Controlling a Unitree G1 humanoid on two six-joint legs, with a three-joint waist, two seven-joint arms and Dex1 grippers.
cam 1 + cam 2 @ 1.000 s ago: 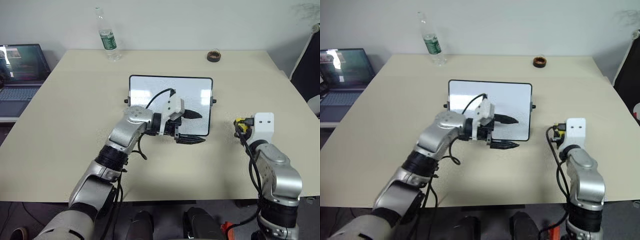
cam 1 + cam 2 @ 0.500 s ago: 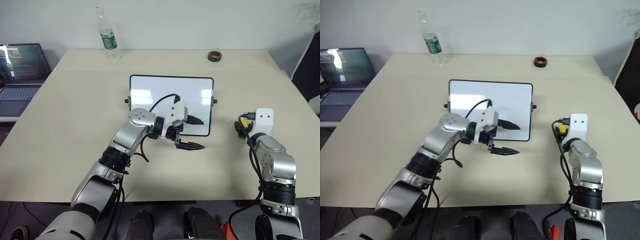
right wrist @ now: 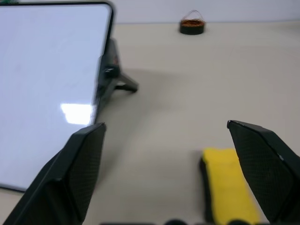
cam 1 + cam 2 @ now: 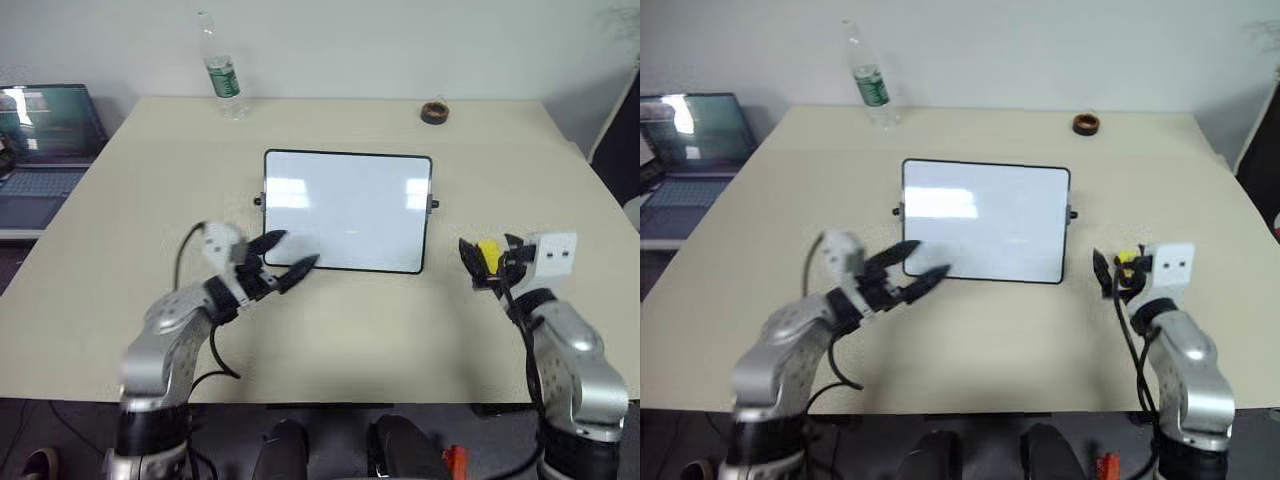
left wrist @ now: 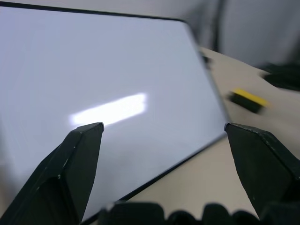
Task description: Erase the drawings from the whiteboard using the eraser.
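The whiteboard (image 4: 348, 210) lies in the middle of the table, black-framed, its face plain white. There are no drawings on it. My left gripper (image 4: 288, 256) hovers open at the board's near left corner, pointing across it; the left wrist view looks over the white surface (image 5: 117, 70) between the spread fingers. The yellow eraser (image 4: 489, 254) lies on the table to the right of the board. My right gripper (image 4: 488, 260) stands open around it, and in the right wrist view the eraser (image 3: 229, 187) rests close to one finger (image 3: 267, 164), apart from the other.
A plastic bottle (image 4: 222, 75) stands at the far left of the table and a dark ring (image 4: 434, 112) at the far right. A laptop (image 4: 40, 140) sits on a side surface beyond the left edge. Bare tabletop (image 4: 400, 320) lies in front of the board.
My left arm has swung off the board, leftward and back to its near left corner. My right gripper has opened from shut, letting go of the eraser.
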